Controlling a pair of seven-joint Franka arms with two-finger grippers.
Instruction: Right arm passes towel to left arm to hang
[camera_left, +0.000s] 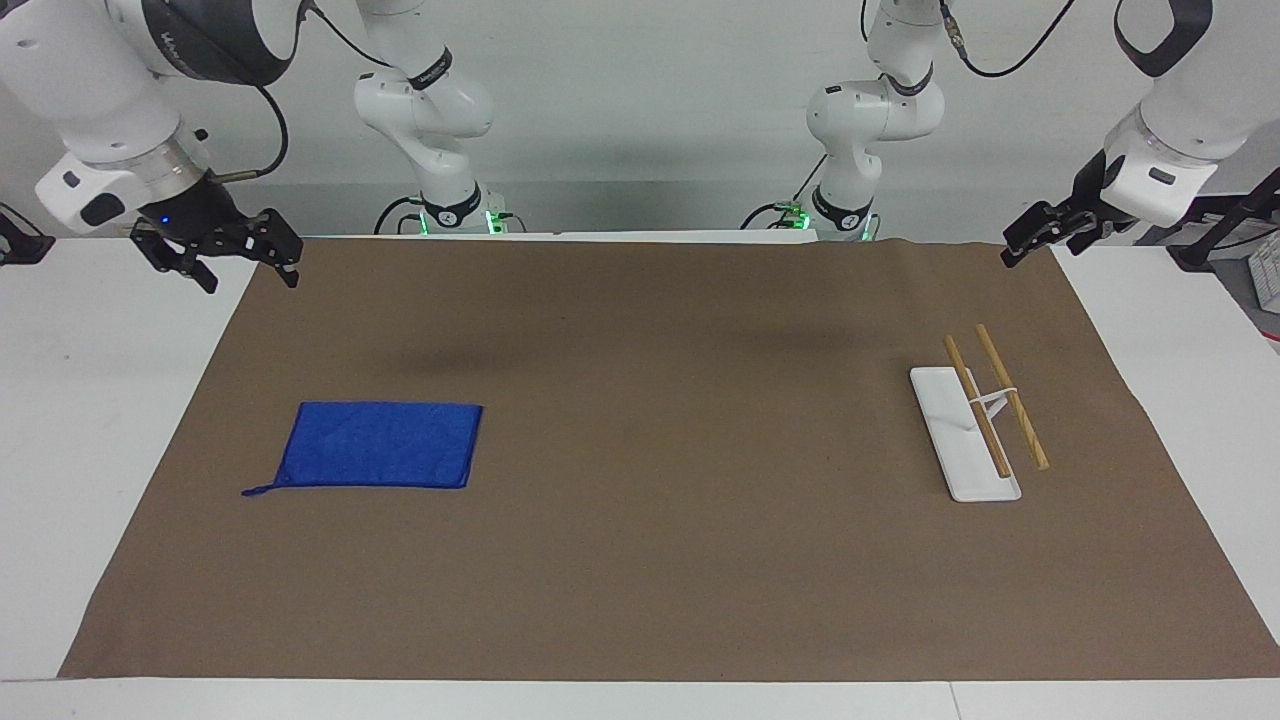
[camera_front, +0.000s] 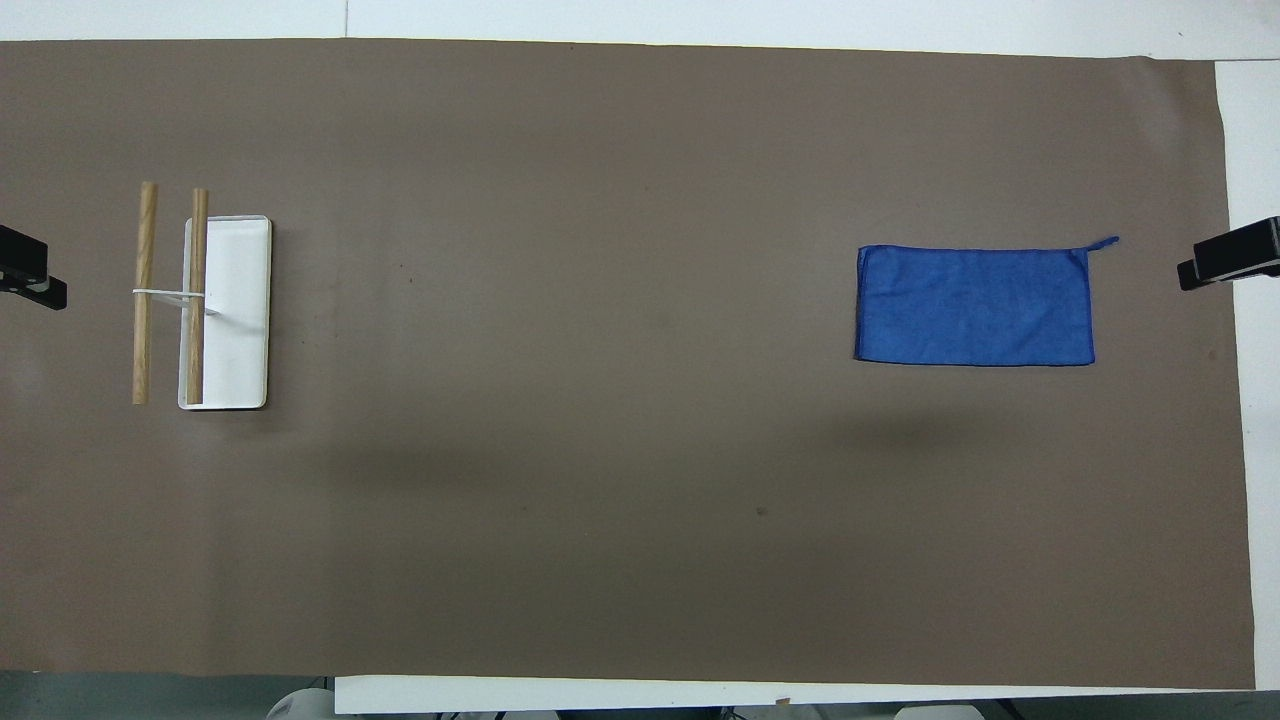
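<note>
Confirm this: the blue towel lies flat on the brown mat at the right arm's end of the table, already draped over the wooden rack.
Not draped. The blue towel lies flat on the brown mat at the right arm's end, while the wooden rack stands bare at the left arm's end. The facing view shows them well apart.

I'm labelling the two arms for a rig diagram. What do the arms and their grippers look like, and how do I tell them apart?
Both are white jointed arms with dark grey joint covers. The right arm carries a black claw right gripper with a small blue light, and a thin black cable loops at its wrist. The left arm ends in a slimmer black left gripper with no blue light.
</note>
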